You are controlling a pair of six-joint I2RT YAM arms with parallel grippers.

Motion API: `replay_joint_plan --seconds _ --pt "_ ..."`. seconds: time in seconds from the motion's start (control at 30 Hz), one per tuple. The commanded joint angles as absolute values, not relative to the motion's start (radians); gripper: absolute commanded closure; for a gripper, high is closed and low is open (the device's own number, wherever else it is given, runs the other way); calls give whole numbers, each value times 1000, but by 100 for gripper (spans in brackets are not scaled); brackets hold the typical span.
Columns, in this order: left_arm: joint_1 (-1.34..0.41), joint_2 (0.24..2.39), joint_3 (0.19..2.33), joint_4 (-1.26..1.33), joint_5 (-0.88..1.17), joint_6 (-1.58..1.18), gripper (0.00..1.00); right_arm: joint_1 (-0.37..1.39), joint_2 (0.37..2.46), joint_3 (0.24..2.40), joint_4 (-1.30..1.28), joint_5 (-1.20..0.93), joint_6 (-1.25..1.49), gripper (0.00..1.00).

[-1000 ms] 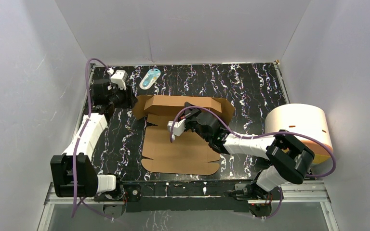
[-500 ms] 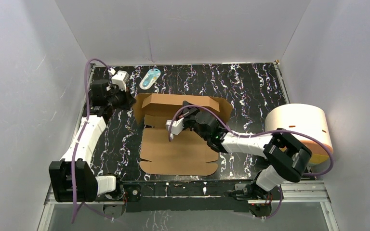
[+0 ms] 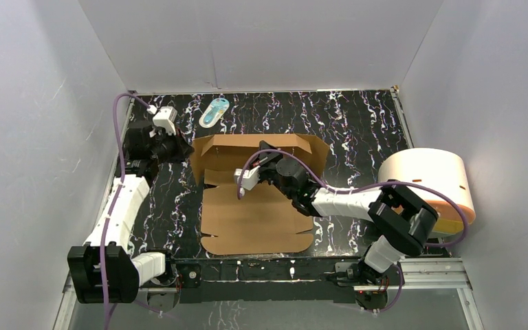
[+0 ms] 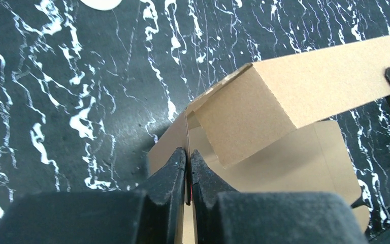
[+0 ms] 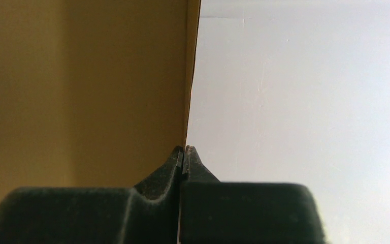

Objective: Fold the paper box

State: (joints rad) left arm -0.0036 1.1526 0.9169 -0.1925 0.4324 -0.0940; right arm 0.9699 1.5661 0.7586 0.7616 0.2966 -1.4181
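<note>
Logged the paper box [image 3: 258, 220] at the middle of the bench [image 3: 357, 124]: near panel lying flat, far long wall and far-left end flap standing up.

Found the left tool [image 4: 188, 151] pinched shut on the thin edge of the far-left flap, close to the corner crease. Found the right tool [image 5: 184, 148] clamped likewise on the free edge of a raised panel, apparently the far wall near its middle. No gap between its jaws beyond the board's own thickness.

Judged the sheet light and thin, stiff across each panel, and willing to hinge only at the scored creases. Expect spring-back on release, so hold each fold until a tab locks. Judged the surface dry and matte, so little slip under the pads. Prone to crushing or kinking if squeezed hard mid-panel.

Best to grip at free edges right beside a crease, and to press flat on panels rather than pinch.

Noted the cream cylinder [image 3: 426, 182] well apart at the right and a small oval item [image 3: 214, 111] beyond the far-left corner, both clear of the box.
</note>
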Motion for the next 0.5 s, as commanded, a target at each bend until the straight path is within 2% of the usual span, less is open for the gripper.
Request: replay_joint_plan --seconds 0.0,0.3,0.47 --pt "-51 1132 891 -198 489 -190 95 962 1599 819 782 326 -1422 98" --pt "-97 1108 843 -194 459 -377 92 959 1635 826 815 363 -1398 98" --pt "-99 1096 853 -167 485 -478 86 959 1641 818 861 373 -1409 98"
